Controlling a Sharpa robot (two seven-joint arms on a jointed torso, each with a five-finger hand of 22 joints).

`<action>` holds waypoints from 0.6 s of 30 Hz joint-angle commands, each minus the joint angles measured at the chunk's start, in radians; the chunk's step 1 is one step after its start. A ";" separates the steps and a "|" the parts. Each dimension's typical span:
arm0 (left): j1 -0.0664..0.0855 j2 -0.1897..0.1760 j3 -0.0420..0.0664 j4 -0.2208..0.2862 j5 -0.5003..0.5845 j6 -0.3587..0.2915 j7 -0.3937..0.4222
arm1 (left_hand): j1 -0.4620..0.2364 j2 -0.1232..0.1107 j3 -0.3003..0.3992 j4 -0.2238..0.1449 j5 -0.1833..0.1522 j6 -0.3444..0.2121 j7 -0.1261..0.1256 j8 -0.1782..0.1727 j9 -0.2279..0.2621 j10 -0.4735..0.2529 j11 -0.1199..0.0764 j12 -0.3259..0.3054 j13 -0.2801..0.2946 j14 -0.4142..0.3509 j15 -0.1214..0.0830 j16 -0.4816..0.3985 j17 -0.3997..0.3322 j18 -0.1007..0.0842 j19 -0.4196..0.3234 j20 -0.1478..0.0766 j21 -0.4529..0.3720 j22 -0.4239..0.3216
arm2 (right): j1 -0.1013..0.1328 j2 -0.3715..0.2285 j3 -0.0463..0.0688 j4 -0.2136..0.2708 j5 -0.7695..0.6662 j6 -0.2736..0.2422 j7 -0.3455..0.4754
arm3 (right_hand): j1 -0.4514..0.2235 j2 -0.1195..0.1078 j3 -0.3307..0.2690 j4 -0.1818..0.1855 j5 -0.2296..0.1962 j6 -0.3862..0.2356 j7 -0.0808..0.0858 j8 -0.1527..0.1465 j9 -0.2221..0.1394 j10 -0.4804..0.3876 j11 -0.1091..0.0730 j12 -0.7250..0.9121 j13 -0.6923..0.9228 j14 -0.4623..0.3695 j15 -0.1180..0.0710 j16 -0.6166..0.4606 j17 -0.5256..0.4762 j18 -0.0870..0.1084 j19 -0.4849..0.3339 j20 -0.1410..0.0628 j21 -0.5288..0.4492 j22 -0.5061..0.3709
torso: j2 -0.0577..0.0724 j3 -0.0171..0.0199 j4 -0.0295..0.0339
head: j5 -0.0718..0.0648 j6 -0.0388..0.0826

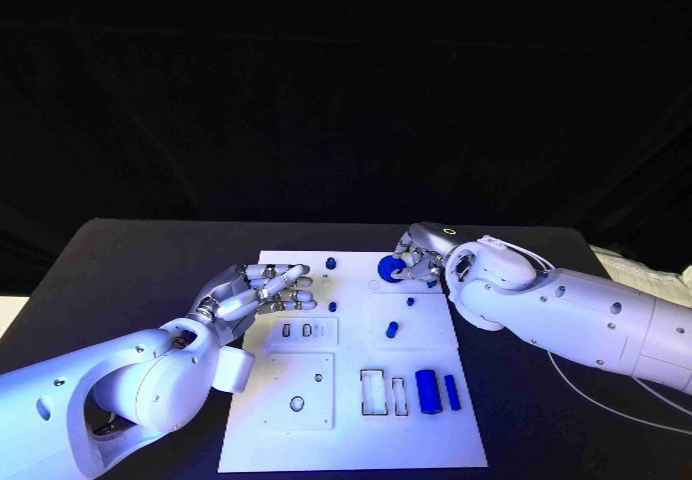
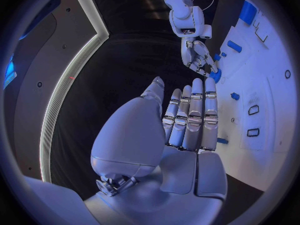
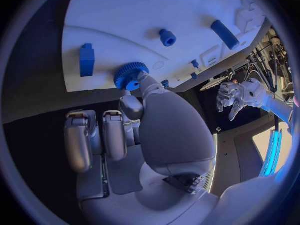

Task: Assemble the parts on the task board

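Light: dim, bluish over my table; the task board [image 1: 353, 420] was brightest.
Background: black.
Wrist views: fisheye-bent edges, dark rims.
Glare: soft on my arms.

**Dark surface, dark backdrop, a few pale things at the edges**

The black surface [image 1: 144, 250] spreads wide, its far edge running straight across under a black backdrop [image 1: 346, 100] that shows faint folds and nothing more. Beyond the surface's right edge, towards the far right corner, lies a pale crumpled thing [image 1: 637, 268], perhaps cloth; what it is cannot be told. A pale patch [image 1: 9, 310] sits just outside the left edge. Near the front right corner a thin white cable [image 1: 577, 385] curves over the dark top towards the right edge.
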 commanded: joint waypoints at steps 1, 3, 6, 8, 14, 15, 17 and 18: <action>0.001 0.000 0.001 0.000 0.017 0.022 0.008 | 0.002 0.008 -0.002 -0.006 0.004 0.007 0.002 -0.005 0.001 0.005 0.001 -0.005 -0.001 0.005 -0.001 -0.003 0.002 0.013 0.007 0.000 -0.003 -0.001 | -0.001 0.003 0.000 0.035 -0.071 -0.051 -0.035 | 0.003 -0.002 0.013 0.002 0.018 0.012 -0.005 0.001 0.002 0.005 -0.006 -0.001 0.002 0.072 -0.008 0.005 0.108 -0.019 0.054 -0.009 0.006 0.186 | -0.001 -0.0012 0.0015 | 0.000 0.000; 0.001 -0.001 0.001 -0.001 0.018 0.022 0.008 | 0.002 0.008 -0.002 -0.006 0.004 0.007 0.002 -0.005 0.001 0.005 0.001 -0.005 -0.001 0.005 -0.001 -0.004 0.002 0.013 0.007 0.000 -0.003 -0.001 | -0.001 0.005 0.000 0.055 -0.074 -0.061 -0.036 | 0.001 -0.003 0.017 0.003 0.025 0.012 -0.005 0.000 0.002 0.005 -0.006 -0.002 0.003 0.072 -0.008 0.005 0.108 -0.019 0.054 -0.009 0.006 0.186 | -0.001 -0.0018 0.0031 | 0.002 0.000; 0.001 -0.002 0.001 -0.002 0.021 0.023 0.009 | 0.002 0.008 -0.002 -0.006 0.004 0.007 0.002 -0.006 0.001 0.005 0.002 -0.006 -0.001 0.005 -0.001 -0.004 0.002 0.013 0.007 0.000 -0.003 -0.001 | -0.001 0.011 0.002 0.088 -0.076 -0.071 -0.035 | -0.002 -0.005 0.022 0.004 0.031 0.012 -0.005 -0.001 0.001 0.005 -0.006 -0.005 0.002 0.071 -0.009 0.005 0.107 -0.019 0.054 -0.010 0.006 0.186 | -0.001 -0.0019 0.0047 | 0.006 0.000; 0.001 -0.003 0.001 -0.003 0.023 0.023 0.009 | 0.002 0.008 -0.002 -0.006 0.004 0.007 0.002 -0.006 0.001 0.005 0.002 -0.006 -0.001 0.005 -0.001 -0.004 0.002 0.013 0.007 0.000 -0.003 -0.002 | -0.001 0.018 0.004 0.103 -0.077 -0.074 -0.034 | -0.004 -0.005 0.025 0.005 0.034 0.012 -0.005 -0.002 0.001 0.005 -0.006 -0.007 0.002 0.071 -0.009 0.004 0.106 -0.019 0.053 -0.010 0.006 0.186 | -0.001 -0.0018 0.0055 | 0.008 -0.001; 0.000 -0.002 0.001 -0.003 0.029 0.022 0.011 | 0.002 0.008 -0.002 -0.006 0.004 0.007 0.002 -0.006 0.001 0.005 0.002 -0.006 -0.001 0.005 -0.001 -0.004 0.002 0.012 0.007 0.000 -0.003 -0.002 | 0.000 0.055 0.005 0.113 -0.079 -0.079 -0.041 | -0.013 -0.008 0.030 0.010 0.033 0.010 -0.003 -0.005 0.000 0.005 -0.005 -0.010 0.002 0.071 -0.008 0.003 0.105 -0.019 0.054 -0.010 0.006 0.186 | -0.003 -0.0067 0.0165 | 0.011 -0.003; 0.000 -0.001 0.001 -0.003 0.029 0.022 0.011 | 0.002 0.008 -0.002 -0.006 0.004 0.007 0.002 -0.006 0.001 0.005 0.002 -0.006 -0.001 0.005 -0.001 -0.004 0.002 0.012 0.007 0.000 -0.003 -0.002 | 0.000 0.059 0.005 0.112 -0.079 -0.079 -0.043 | -0.013 -0.008 0.030 0.010 0.033 0.010 -0.003 -0.005 0.000 0.005 -0.005 -0.010 0.002 0.071 -0.008 0.003 0.105 -0.019 0.054 -0.010 0.006 0.186 | -0.003 -0.0071 0.0186 | 0.010 -0.004; 0.000 -0.001 0.001 -0.003 0.030 0.022 0.010 | 0.002 0.008 -0.002 -0.006 0.004 0.007 0.002 -0.006 0.001 0.005 0.002 -0.006 -0.001 0.005 -0.001 -0.004 0.002 0.012 0.007 0.000 -0.003 -0.002 | 0.000 0.072 0.005 0.109 -0.078 -0.077 -0.045 | -0.017 -0.009 0.031 0.011 0.031 0.010 -0.003 -0.005 0.000 0.005 -0.004 -0.010 0.003 0.071 -0.008 0.003 0.105 -0.019 0.053 -0.009 0.006 0.186 | -0.004 -0.0088 0.0228 | 0.009 -0.005; 0.000 0.000 0.001 -0.003 0.030 0.022 0.010 | 0.002 0.008 -0.002 -0.006 0.004 0.007 0.002 -0.006 0.001 0.005 0.002 -0.006 -0.001 0.005 -0.001 -0.004 0.002 0.012 0.007 0.000 -0.003 -0.002 | 0.000 0.085 0.005 0.103 -0.075 -0.075 -0.046 | -0.017 -0.009 0.031 0.011 0.030 0.010 -0.003 -0.005 0.000 0.005 -0.004 -0.010 0.003 0.071 -0.008 0.003 0.105 -0.019 0.053 -0.009 0.006 0.186 | -0.005 -0.0107 0.0260 | 0.008 -0.006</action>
